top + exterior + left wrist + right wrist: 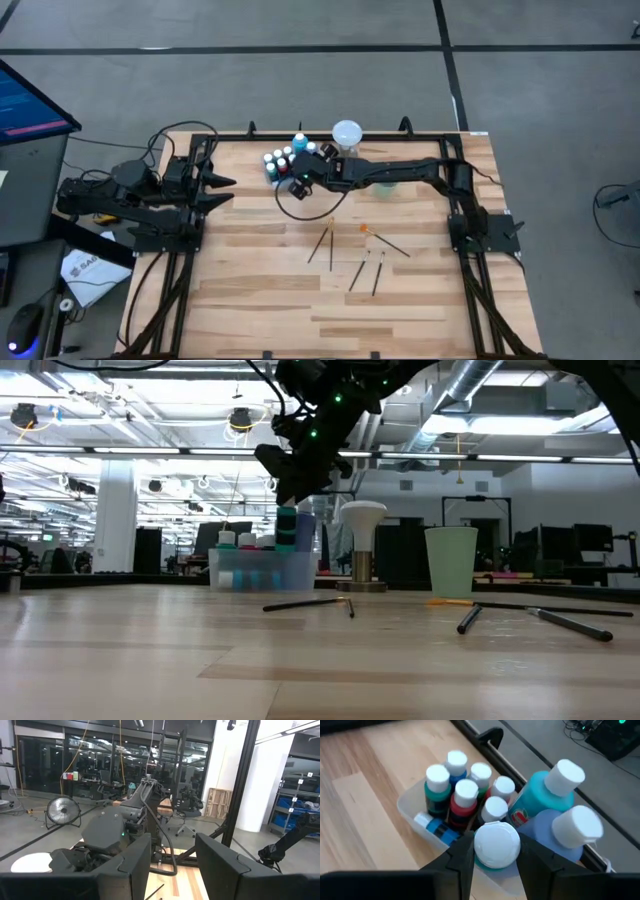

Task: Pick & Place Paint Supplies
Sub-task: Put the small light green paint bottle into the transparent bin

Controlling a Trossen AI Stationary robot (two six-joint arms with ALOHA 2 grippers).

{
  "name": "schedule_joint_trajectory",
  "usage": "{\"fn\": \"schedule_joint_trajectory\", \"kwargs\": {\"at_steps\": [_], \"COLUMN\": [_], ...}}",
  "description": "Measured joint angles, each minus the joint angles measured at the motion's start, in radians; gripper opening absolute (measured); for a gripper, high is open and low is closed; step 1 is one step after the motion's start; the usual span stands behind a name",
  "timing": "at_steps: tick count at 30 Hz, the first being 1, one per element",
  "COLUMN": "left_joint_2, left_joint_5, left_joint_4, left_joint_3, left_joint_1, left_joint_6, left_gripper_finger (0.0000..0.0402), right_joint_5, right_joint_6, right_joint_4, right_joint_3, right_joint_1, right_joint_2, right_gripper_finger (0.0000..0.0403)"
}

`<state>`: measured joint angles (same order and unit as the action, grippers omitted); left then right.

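Paint bottle [496, 845] with its white cap sits pinched between your right gripper [495, 857] fingers, above the clear bin [415, 812] at top center. Your left gripper [172, 865] waits at far left, fingers spread.

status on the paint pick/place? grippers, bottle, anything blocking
Right gripper over the clear bin, fingers around a white-capped bottle. Left gripper parked open at the table's left edge. Bin crowded with bottles; brushes lie loose mid-table, clear of it.
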<state>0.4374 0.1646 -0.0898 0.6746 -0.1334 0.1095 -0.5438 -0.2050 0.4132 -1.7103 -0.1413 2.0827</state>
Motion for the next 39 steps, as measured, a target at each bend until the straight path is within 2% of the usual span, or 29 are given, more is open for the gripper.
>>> {"fn": "schedule_joint_trajectory", "kwargs": {"at_steps": [11,35,39], "left_joint_2": [0.000,0.000,0.000], "left_joint_5": [0.000,-0.005,-0.004], "left_joint_4": [0.000,0.000,0.000], "left_joint_3": [0.000,0.000,0.000], "left_joint_1": [0.000,0.000,0.000], "left_joint_6": [0.000,0.000,0.000], "left_gripper_finger": [0.0150,0.0150,0.0150], "right_joint_5": [0.046,0.053,0.090], "right_joint_6": [-0.007,-0.009,-0.028], "right_joint_4": [-0.013,-0.002,0.002], "right_joint_3": [0.000,0.000,0.000], "right_joint_1": [-0.015,-0.035,-0.039], "right_joint_2": [0.000,0.000,0.000], "right_gripper_finger": [0.0122,0.0132,0.0132]}}
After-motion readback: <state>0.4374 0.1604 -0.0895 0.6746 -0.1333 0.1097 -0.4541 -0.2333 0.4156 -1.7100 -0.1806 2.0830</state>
